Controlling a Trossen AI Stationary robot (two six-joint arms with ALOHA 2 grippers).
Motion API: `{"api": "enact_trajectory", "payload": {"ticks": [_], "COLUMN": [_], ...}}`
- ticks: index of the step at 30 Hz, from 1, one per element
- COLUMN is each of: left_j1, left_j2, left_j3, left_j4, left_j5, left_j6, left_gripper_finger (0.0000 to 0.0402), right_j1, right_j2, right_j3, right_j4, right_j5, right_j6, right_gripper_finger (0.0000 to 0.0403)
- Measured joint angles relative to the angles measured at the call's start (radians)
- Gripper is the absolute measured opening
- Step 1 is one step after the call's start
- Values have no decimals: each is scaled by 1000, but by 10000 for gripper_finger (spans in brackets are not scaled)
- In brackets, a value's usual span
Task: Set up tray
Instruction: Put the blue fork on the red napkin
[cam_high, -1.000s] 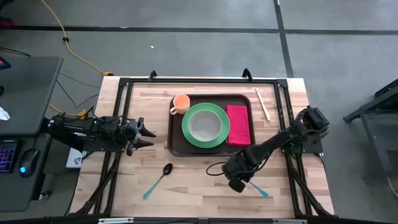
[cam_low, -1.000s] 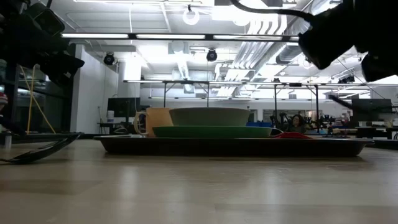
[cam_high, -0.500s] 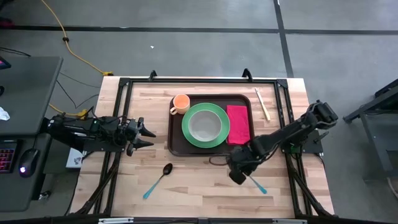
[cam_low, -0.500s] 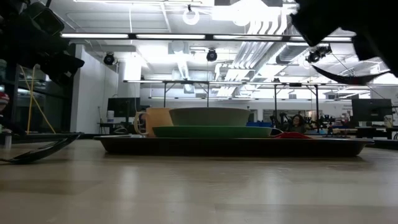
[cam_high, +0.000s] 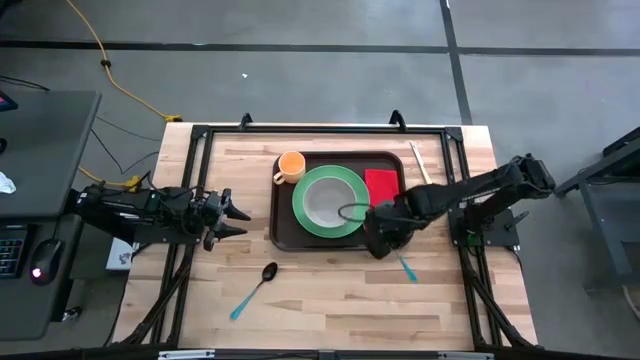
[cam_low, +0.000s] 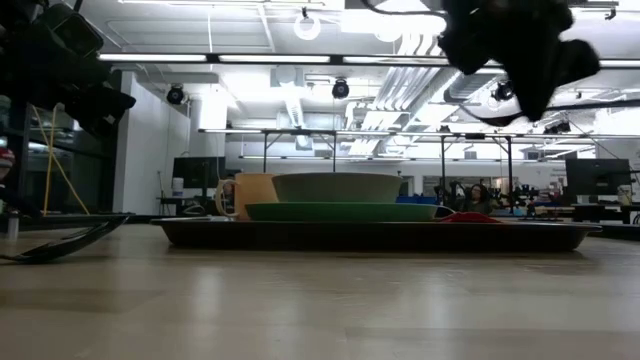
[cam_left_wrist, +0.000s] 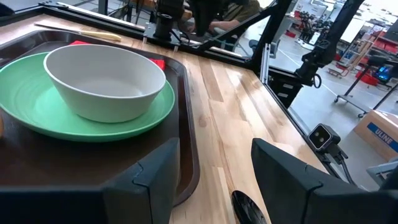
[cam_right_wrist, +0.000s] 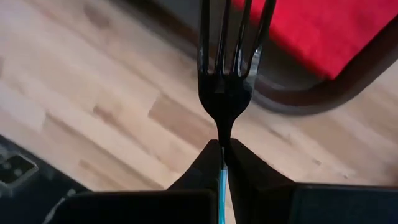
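high: large dark brown rectangular plastic tray mid-table, right gripper at its 5 o'clock corner, left gripper at 9 o'clock | left wrist: fingers spread, empty | right wrist: clamped on black fork with blue handle

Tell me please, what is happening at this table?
A two-arm robot is setting up a tray. The right gripper is shut on a fork and holds it over the tray's near right corner, by the red napkin. The plate, bowl and cup sit on the tray. The left gripper waits open at the left. A spoon lies on the table.
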Motion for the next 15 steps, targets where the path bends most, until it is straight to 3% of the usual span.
{"api": "enact_trajectory", "payload": {"ticks": [15], "left_j1": [0], "left_j2": [0], "left_j3": [-1], "left_j4": [0], "left_j5": [0], "left_j6": [0], "left_gripper_finger": [230], "right_j1": [-217], "right_j2": [-2], "right_j3": [0], "right_j4": [-2], "right_j5": [68], "right_j6": [-34], "right_gripper_finger": [0]}}
